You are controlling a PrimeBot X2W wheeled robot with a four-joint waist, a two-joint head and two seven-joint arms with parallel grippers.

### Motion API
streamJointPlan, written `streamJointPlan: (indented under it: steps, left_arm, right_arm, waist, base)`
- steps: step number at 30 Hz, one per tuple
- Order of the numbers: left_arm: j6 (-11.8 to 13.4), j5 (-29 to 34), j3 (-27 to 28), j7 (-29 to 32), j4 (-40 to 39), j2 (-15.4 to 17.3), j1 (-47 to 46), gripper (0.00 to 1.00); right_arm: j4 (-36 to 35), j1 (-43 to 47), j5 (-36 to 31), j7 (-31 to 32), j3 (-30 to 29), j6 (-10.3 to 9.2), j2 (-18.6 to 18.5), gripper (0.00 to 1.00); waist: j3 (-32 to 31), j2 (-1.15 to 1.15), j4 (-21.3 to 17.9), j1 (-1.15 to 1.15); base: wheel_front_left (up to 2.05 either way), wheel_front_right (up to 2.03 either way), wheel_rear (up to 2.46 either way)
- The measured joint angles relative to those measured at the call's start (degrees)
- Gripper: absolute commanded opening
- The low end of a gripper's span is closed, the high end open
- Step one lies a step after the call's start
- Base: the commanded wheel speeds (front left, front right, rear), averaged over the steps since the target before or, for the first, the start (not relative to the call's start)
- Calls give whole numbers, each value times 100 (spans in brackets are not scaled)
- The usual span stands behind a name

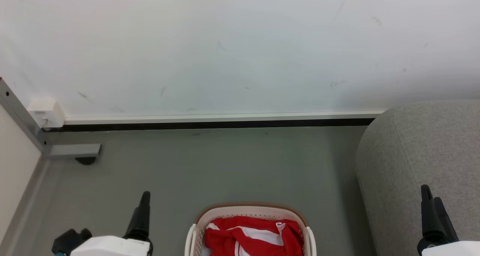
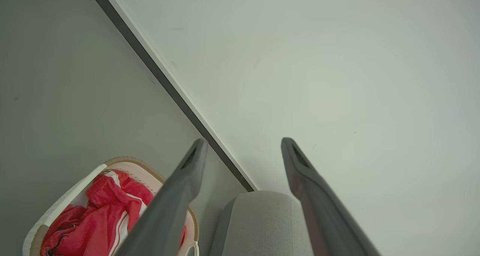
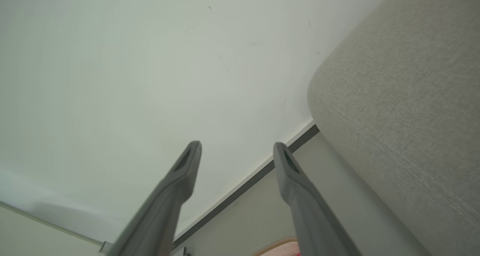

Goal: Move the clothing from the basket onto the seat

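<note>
The red clothing point(image 1: 252, 236) is seen heaped in the basket point(image 1: 247, 207) at 6 o'clock, with the seat point(image 1: 420, 154) at 4 o'clock. The left gripper point(image 2: 243, 143) and right gripper point(image 3: 237, 146) are spread wide, empty.

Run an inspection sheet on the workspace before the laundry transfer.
surface: grey floor, with the basket standing on it
job's things: basket on the floor between the two arms; red clothing with white stripes piled inside it; grey seat on the robot's right, with no clothing on its visible part
clutter: nothing seen
grippers: left gripper and right gripper both open, holding nothing, apart from the basket
cables: nothing seen
surroundings: scuffed white wall; baseboard; small white box low on the wall at far left; grey metal frame beside it
</note>
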Motion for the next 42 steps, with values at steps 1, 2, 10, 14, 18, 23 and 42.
streamJointPlan:
  steps: [1, 2, 10, 14, 18, 23, 42]
  left_arm:
    - [27, 119, -14, -9, 2, 0, -1, 100]
    - [53, 219, -32, -44, 2, 0, -2, 100]
    - [176, 923, -175, -201, 30, 3, -23, 100]
    - [209, 1244, -248, -290, 21, 4, -25, 100]
    - [265, 1527, -299, -353, -3, 5, -29, 100]
    - [326, 1949, -360, -439, -24, 8, -31, 100]
    - [500, 3242, -567, -749, -11, 16, -39, 100]
  right_arm:
    - [-3, 1, -98, -11, -1, 0, -1, 100]
    - [-10, 3, -196, -33, 0, 0, 0, 100]
    - [-77, 22, -768, -198, 89, 0, -2, 100]
    - [-100, 53, -1104, -272, 113, 0, -3, 100]
    - [-112, 74, -1437, -350, 129, 0, -4, 100]
    - [-136, 114, -1857, -441, 147, 0, -7, 100]
    - [-269, 188, -3204, -744, 146, 0, -16, 100]
  waist:
    - [0, 0, -1, 0]
    - [1, 0, -2, 0]
    - [4, 0, -3, 0]
    - [-4, 0, -1, 0]
    - [-7, 0, 1, 0]
    - [-7, 0, 0, 0]
    - [-23, 0, -8, 0]
  base:
    - [0, 0, 0]
    - [0, 0, 0]
    - [0, 0, 0]
    - [0, 0, 0]
    - [0, 0, 0]
    - [0, 0, 0]
    - [0, 0, 0]
